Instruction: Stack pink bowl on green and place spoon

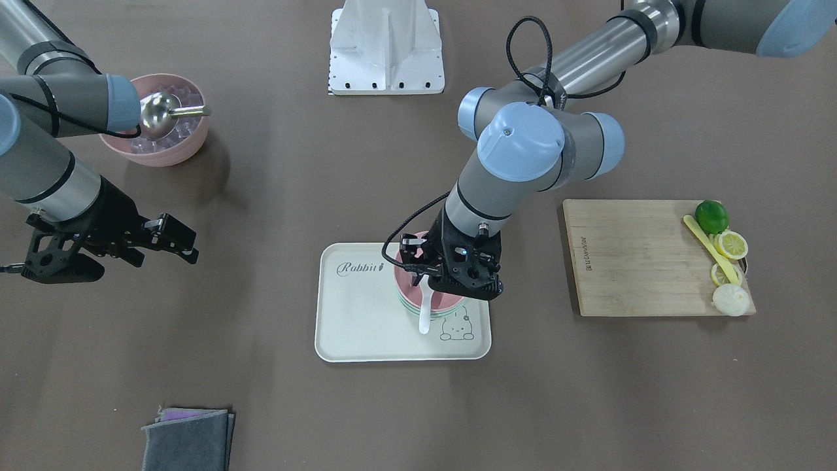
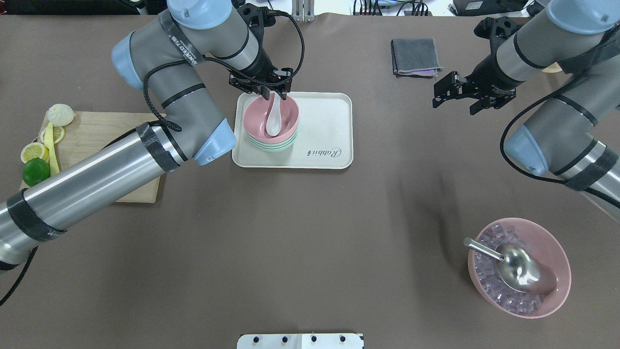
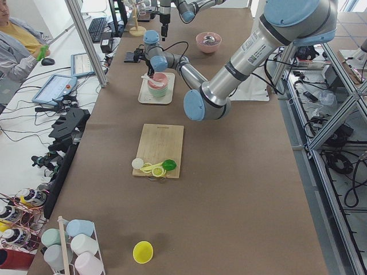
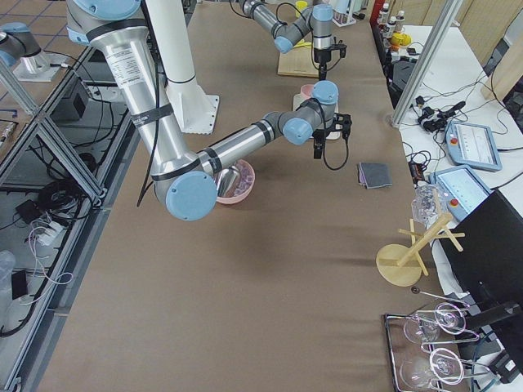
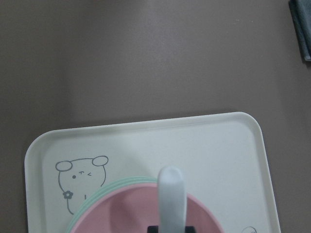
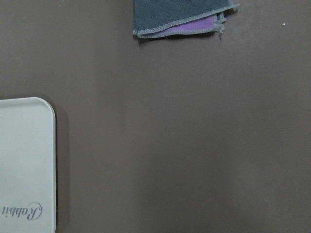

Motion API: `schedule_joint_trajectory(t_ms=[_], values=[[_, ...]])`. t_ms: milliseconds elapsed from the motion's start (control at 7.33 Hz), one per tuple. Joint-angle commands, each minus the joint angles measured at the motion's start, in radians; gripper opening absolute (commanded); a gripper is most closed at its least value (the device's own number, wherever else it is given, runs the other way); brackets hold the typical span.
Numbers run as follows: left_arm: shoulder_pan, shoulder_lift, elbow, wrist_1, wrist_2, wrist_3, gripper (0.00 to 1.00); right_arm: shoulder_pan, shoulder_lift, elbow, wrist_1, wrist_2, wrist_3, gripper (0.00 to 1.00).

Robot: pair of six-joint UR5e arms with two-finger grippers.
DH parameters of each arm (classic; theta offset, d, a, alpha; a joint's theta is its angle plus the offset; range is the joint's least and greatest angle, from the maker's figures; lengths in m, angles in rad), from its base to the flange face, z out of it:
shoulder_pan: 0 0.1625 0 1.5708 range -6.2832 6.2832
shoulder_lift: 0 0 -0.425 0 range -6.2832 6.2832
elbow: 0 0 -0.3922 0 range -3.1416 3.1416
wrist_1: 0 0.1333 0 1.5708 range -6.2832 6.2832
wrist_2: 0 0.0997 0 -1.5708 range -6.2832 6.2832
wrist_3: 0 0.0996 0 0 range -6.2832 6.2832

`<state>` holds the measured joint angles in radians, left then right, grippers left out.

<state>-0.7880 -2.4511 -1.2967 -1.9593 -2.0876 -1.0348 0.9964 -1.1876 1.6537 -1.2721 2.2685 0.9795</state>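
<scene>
The pink bowl (image 2: 286,121) sits stacked on the green bowl (image 2: 271,146) on the left part of the white tray (image 2: 324,121). A white spoon (image 2: 272,123) lies with its scoop inside the pink bowl and its handle sticking out over the far rim. My left gripper (image 2: 274,95) is opening around the spoon's handle just above that rim. In the left wrist view the spoon's handle (image 5: 171,194) rises from between the fingertips. My right gripper (image 2: 457,99) is open and empty, hovering over bare table far right of the tray.
A larger pink bowl (image 2: 557,257) of ice cubes with a metal scoop (image 2: 520,271) stands at the near right. A wooden cutting board (image 2: 106,140) with lime and lemon slices lies left. A folded grey cloth (image 2: 415,57) lies at the far edge.
</scene>
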Motion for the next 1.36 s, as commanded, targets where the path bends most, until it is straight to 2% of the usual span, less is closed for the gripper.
schedule_joint_trajectory(t_ms=[0,273,545,682,955,1227], values=[[-0.071,0.143,-0.073,0.010,-0.046,0.045,0.98,0.056,-0.053,-0.009,-0.004,0.009,-0.141,1.00],[-0.202,0.365,-0.174,0.020,-0.119,0.380,0.98,0.173,-0.116,-0.072,-0.004,0.032,-0.388,1.00],[-0.380,0.505,-0.245,0.107,-0.233,0.616,0.98,0.321,-0.144,-0.188,-0.006,0.087,-0.659,1.00],[-0.429,0.593,-0.289,0.135,-0.238,0.687,0.98,0.379,-0.162,-0.237,-0.006,0.092,-0.782,1.00],[-0.531,0.720,-0.343,0.154,-0.252,0.702,0.98,0.448,-0.202,-0.298,-0.001,0.134,-0.916,1.00],[-0.603,0.728,-0.342,0.335,-0.307,0.703,0.98,0.455,-0.228,-0.296,0.011,0.131,-0.937,1.00]])
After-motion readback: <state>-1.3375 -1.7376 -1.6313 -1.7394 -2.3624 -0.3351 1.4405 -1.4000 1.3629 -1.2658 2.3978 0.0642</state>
